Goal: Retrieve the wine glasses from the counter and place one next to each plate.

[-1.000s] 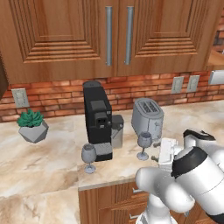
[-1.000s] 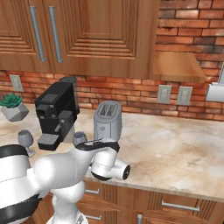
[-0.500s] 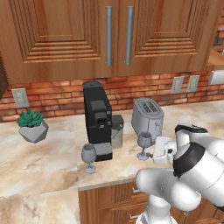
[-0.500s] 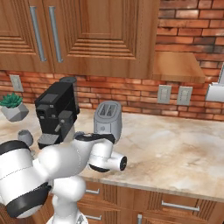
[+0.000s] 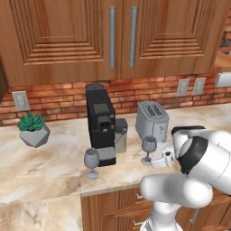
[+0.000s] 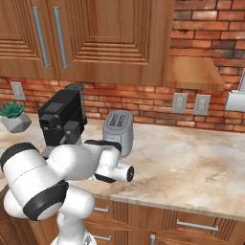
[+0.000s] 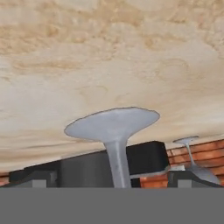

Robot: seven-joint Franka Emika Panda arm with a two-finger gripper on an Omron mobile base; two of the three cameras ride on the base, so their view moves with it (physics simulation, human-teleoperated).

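Pincer [image 5: 166, 158] spread wide, nothing in it, sitting low over the counter [image 5: 45, 167] just right of the nearer wine glass [image 5: 148, 150]. Hand is rolled over: its own camera sees the scene upside down, with that glass's round foot [image 7: 112, 124] and thin stem dead centre, between where the fingers would be, close in. Bowl is cut off at the bottom edge there, so can't tell if the pads already flank the stem or are short of it.

Second wine glass [image 5: 91, 163] stands further left, in front of the black coffee machine [image 5: 101, 122], well apart from the first. Toaster [image 5: 151, 119] is right behind the near glass, potted plant [image 5: 33, 130] far left. Both glasses upright on the worktop, neither lifted.

Step in hand, as I read it: approach and line-up on the first glass, no grasp yet. Next move likely needs a short push in until the stem sits between the jaws, then a gentle close on the stem or low bowl, then a straight lift clear of the toaster. Thin stem, top-heavy glass: a nudge before closing could tip it.
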